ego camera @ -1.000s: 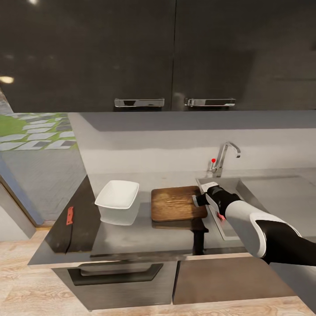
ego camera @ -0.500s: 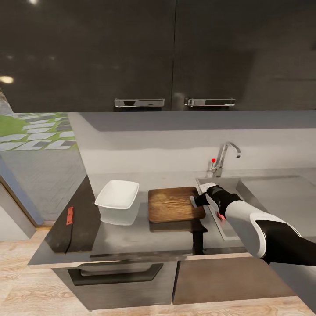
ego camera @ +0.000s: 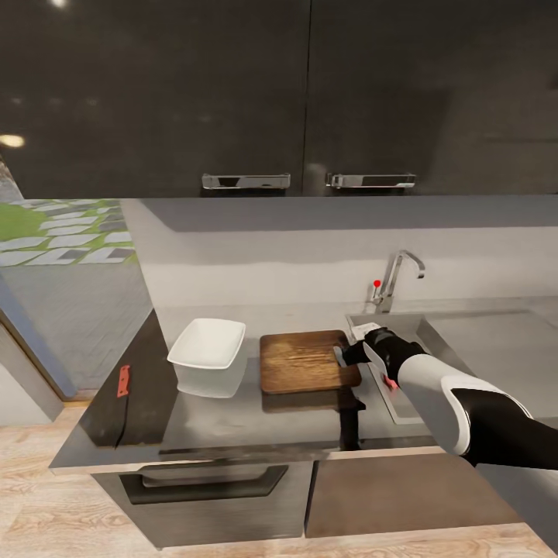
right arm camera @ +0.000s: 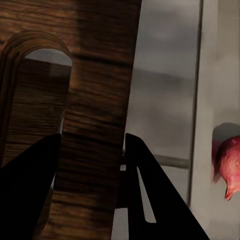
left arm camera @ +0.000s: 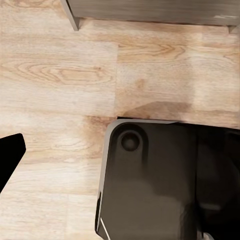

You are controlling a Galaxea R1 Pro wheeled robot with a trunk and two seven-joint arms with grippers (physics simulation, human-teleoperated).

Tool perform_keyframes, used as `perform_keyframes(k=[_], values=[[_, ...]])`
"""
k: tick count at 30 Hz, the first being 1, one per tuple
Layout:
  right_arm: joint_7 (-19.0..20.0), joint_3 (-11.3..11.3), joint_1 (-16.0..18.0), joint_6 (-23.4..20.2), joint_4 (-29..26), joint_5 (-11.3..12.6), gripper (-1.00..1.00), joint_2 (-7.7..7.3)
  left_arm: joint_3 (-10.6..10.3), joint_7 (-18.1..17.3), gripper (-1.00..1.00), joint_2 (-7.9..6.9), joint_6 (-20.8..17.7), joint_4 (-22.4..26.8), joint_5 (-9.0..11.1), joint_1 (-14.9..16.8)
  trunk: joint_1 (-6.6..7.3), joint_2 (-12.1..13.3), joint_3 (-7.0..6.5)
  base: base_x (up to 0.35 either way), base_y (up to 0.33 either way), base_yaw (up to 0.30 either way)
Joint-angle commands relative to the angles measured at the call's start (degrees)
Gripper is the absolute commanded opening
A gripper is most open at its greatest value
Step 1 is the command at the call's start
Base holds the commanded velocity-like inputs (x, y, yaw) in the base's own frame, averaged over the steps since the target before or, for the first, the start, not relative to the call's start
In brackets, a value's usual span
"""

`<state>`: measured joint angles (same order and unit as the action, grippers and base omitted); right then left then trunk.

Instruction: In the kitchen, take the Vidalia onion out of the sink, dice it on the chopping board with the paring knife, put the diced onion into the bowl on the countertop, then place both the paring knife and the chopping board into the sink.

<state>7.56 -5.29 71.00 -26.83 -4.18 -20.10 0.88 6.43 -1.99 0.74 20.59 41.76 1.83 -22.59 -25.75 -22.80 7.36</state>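
Evidently right gripper (right arm camera: 90,165) fingers clamped on chopping board (ego camera: 308,361) edge; left fingers' state indeterminable.

Dark glossy wall cabinets (ego camera: 310,93), grey backsplash (ego camera: 310,256), light wood floor (left arm camera: 60,75).

Light wooden floor (left arm camera: 60,75) planks cover most of the picture. A glossy black robot base (left arm camera: 165,180) with a round recess takes up the lower right. A dark cabinet base (left arm camera: 150,10) runs along the top edge. A black claw finger (left arm camera: 9,152) pokes in at the left edge.
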Motion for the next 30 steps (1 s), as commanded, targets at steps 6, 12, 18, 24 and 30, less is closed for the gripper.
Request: perform_keyframes(k=[6, 12, 18, 24, 30], values=[[0.5, -0.5, 0.0, -0.5, -0.1, -0.7, -1.0, 0.0, 0.2, -0.2, 1.0, 0.05, 0.0, 0.1, 0.1, 0.0, -0.04, -0.1, 0.11, 0.0, 0.0, 0.0], [0.5, -0.6, 0.0, -0.5, -0.1, -0.7, -1.0, -0.11, 0.2, -0.2, 1.0, 0.05, 0.0, 0.1, 0.1, 0.0, -0.04, -0.1, 0.16, 0.0, 0.0, 0.0], [0.5, -0.7, 0.0, -0.6, -0.1, -0.7, -1.0, -0.25, 0.2, -0.2, 1.0, 0.05, 0.1, 0.1, 0.1, 0.0, -0.04, -0.1, 0.5, 0.0, 0.0, 0.0], [0.4, -0.7, 0.0, -0.6, -0.1, -0.7, -1.0, -0.26, 0.2, -0.2, 1.0, 0.02, 0.0, 0.1, 0.1, 0.0, -0.04, -0.1, 0.97, 0.0, 0.0, 0.0], [0.4, -0.7, 0.0, -0.6, -0.1, -0.7, -1.0, -0.21, 0.2, -0.2, 1.0, 0.0, 0.1, 0.1, 0.1, 0.0, -0.04, -0.1, 1.44, 0.0, 0.0, 0.0]])
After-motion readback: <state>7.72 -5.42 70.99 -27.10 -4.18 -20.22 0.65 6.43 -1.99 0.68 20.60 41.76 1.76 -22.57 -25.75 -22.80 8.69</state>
